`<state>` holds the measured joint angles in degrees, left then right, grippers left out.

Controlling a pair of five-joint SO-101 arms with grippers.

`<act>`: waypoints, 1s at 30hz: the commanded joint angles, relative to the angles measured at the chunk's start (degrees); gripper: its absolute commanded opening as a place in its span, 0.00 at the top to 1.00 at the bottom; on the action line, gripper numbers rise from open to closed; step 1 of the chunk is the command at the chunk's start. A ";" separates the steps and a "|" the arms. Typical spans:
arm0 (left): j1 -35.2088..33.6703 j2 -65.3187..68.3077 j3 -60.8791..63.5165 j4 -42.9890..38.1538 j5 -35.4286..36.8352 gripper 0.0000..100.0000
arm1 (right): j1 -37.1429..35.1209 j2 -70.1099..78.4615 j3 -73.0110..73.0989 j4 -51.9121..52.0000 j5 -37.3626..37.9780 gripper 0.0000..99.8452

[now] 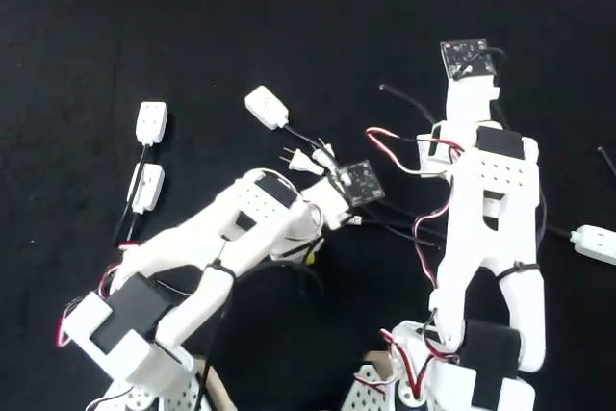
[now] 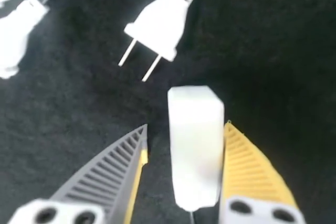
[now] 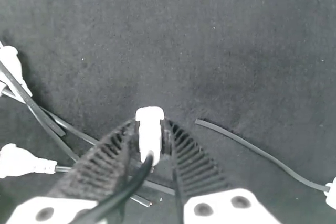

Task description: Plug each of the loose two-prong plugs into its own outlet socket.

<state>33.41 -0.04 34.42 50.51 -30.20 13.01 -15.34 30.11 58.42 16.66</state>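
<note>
My right claw (image 3: 149, 125) clamps a corded plug (image 3: 149, 141); my left claw (image 2: 185, 126) sits spread around a white block (image 2: 194, 150), a 2-prong plug (image 2: 157, 24) just beyond it.

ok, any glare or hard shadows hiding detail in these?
Left wrist view: white block in the left gripper is washed out, faces indistinguishable; loose plug prongs stand out cleanly. Right wrist view: even light, white connector readable. High view: black cloth swallows shadows.
</note>
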 commanded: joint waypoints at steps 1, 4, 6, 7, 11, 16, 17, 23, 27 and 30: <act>-2.33 -6.51 0.57 0.97 -1.14 0.77 | -0.44 -0.13 -2.95 -0.26 0.26 0.99; -2.68 -11.43 3.21 0.53 -1.32 0.77 | -0.44 -0.13 -2.95 -0.26 0.26 0.99; -2.68 -13.80 4.26 0.53 -1.32 0.77 | -0.44 -0.13 -2.95 -0.26 0.26 0.99; -2.77 -14.68 4.62 0.53 -1.32 0.77 | -0.53 -0.13 -2.95 -0.26 0.26 0.99; -5.49 -15.56 4.62 -0.70 -1.32 0.77 | -0.53 -0.13 -2.95 -0.26 0.26 0.99; -9.63 -12.66 4.88 -5.27 -1.32 0.77 | -0.53 -0.13 -2.86 -0.26 0.26 0.99; -9.80 -11.60 4.79 -5.80 -1.41 0.77 | -0.53 -0.13 -2.86 -0.26 0.26 0.99; -9.80 -11.43 4.53 -4.04 -2.99 0.77 | -0.62 -0.13 -2.77 -0.26 0.26 0.99; -9.19 -19.34 5.76 1.49 -2.99 0.77 | -0.79 -0.13 -2.77 -0.44 0.26 0.99; -8.66 -27.96 11.30 2.20 -2.90 0.77 | -0.79 -0.48 -2.07 -0.79 0.26 0.99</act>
<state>24.18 -19.65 42.42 51.74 -32.75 12.84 -15.34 30.11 58.42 16.66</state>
